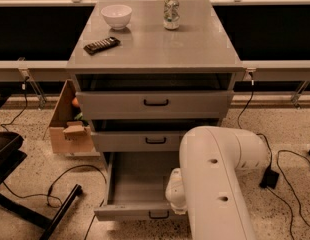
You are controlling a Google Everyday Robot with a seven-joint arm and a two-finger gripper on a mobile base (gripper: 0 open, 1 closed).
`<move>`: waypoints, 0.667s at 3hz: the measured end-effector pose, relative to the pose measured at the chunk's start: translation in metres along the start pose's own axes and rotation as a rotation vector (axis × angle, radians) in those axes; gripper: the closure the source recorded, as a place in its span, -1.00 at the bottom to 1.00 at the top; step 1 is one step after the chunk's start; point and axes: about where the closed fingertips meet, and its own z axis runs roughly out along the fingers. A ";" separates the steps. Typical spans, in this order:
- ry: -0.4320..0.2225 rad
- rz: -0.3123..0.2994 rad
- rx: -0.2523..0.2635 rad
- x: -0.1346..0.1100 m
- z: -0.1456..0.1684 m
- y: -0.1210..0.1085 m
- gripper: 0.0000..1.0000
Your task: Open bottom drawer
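Three drawers; the bottom drawer (137, 186) is pulled out toward us, front panel running left-right. Our gripper is partly visible just left of the arm (220, 184), with the drawer just to its left; we cannot tell its grip state.

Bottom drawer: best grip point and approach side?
Grip the small black loop handle centred on the bottom drawer front, coming from the front: the loop stands out from the flat panel. The gripper is partly visible; the white arm covers the drawer's right front corner.
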 end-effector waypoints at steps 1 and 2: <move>0.000 0.000 0.000 0.000 0.000 0.000 0.00; 0.000 0.000 0.000 0.000 0.000 0.000 -0.62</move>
